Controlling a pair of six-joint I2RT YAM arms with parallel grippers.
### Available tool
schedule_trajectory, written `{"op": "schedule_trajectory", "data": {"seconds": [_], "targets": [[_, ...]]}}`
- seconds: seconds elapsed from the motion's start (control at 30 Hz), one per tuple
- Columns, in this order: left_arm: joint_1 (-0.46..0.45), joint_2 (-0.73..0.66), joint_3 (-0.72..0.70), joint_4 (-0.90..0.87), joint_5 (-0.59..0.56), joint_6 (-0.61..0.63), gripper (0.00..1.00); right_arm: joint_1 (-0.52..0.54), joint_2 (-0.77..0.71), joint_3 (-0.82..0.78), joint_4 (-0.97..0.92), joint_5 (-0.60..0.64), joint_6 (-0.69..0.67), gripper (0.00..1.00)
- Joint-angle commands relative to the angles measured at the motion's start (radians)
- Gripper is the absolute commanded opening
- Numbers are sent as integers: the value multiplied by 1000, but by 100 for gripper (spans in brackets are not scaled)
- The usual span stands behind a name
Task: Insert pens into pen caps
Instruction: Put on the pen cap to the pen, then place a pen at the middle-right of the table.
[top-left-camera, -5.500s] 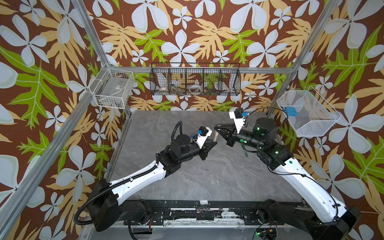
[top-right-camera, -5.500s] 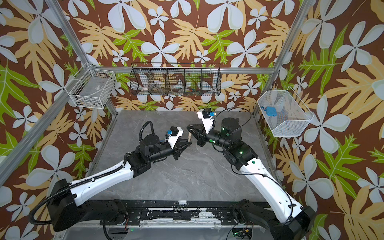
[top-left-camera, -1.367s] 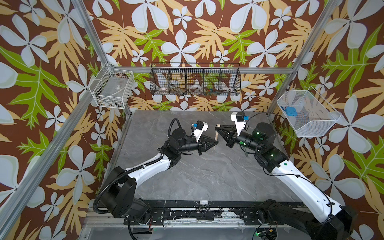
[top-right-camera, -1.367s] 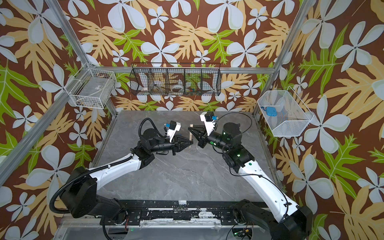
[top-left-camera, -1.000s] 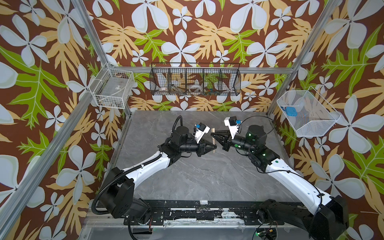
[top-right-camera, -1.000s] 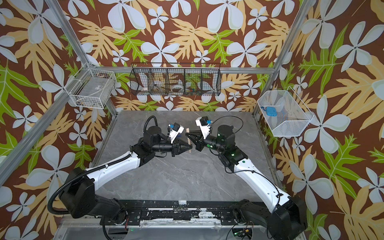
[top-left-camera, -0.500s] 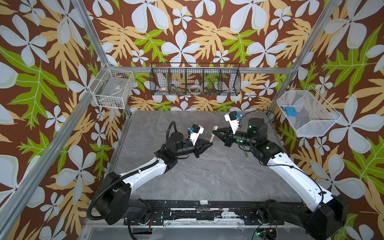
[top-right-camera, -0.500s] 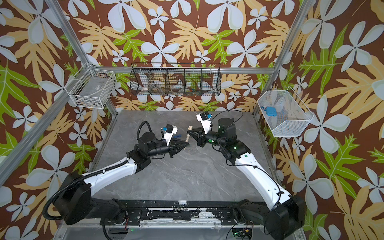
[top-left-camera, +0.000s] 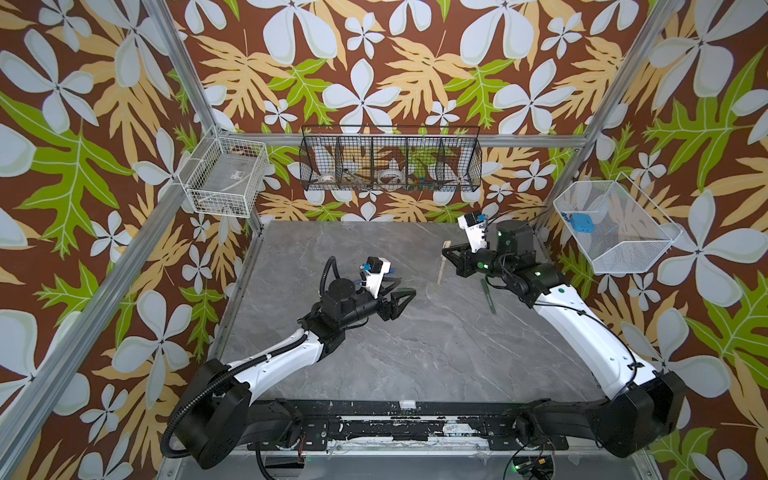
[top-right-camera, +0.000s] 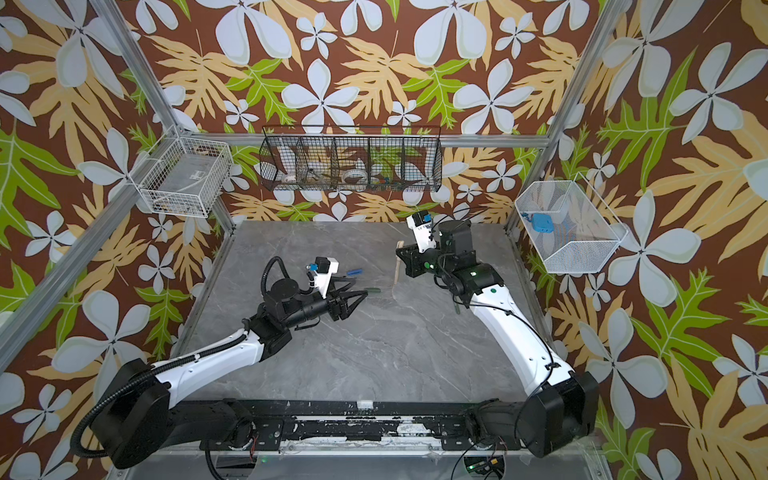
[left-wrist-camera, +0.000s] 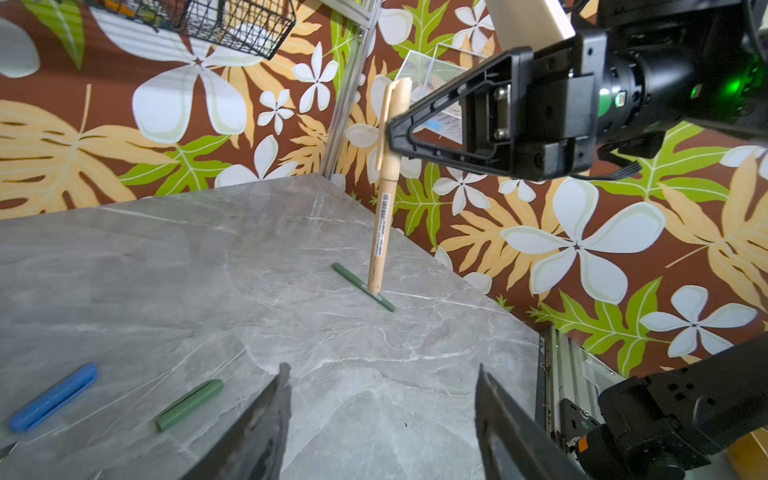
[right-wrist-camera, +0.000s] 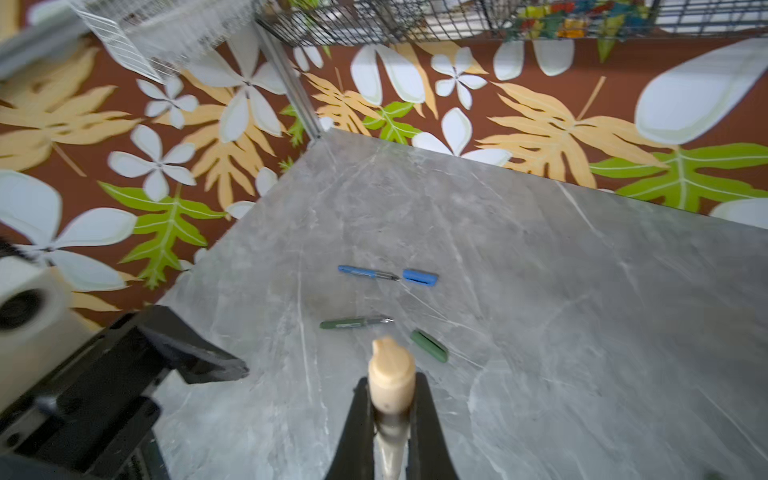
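Observation:
My right gripper (top-left-camera: 448, 250) (right-wrist-camera: 390, 384) is shut on a tan pen cap (right-wrist-camera: 390, 370) (left-wrist-camera: 397, 104). The tan pen (left-wrist-camera: 381, 232) (top-left-camera: 441, 266) (top-right-camera: 397, 270) hangs from that cap, tilted, above the table. My left gripper (top-left-camera: 402, 296) (top-right-camera: 353, 300) (left-wrist-camera: 380, 374) is open and empty, high over the table's middle left. On the table lie a blue pen (right-wrist-camera: 368, 272), a blue cap (right-wrist-camera: 420, 277) (left-wrist-camera: 54, 397), a dark green pen (right-wrist-camera: 355, 323) and a green cap (right-wrist-camera: 430, 351) (left-wrist-camera: 190, 404) (top-right-camera: 371, 291). Another green pen (left-wrist-camera: 363, 286) (top-left-camera: 488, 295) lies by the right arm.
The grey marble table (top-left-camera: 415, 353) is walled in on three sides. A black wire basket (top-left-camera: 390, 164) hangs on the back wall. A white wire basket (top-left-camera: 224, 178) hangs at the left. Another white basket (top-left-camera: 615, 232) at the right holds a blue item.
My left gripper has opened and drawn back to the left, away from the right gripper. The right gripper has pulled back to the right with the tan pen hanging from the cap.

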Motion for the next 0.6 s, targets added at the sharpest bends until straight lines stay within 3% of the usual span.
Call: {"op": "schedule_trajectory", "data": {"seconds": [0.0, 0.17, 0.33, 0.57], "targets": [[3, -23, -2, -73, -132, 30, 78, -9, 86, 41, -203, 214, -53, 0], [3, -72, -11, -170, -285, 64, 86, -43, 260, 92, -289, 243, -77, 0], [3, -145, -68, -171, -320, 82, 92, -121, 409, 169, -358, 330, -122, 0], [4, -196, -123, -206, -390, 127, 96, -209, 583, 241, -370, 228, -133, 0]]}}
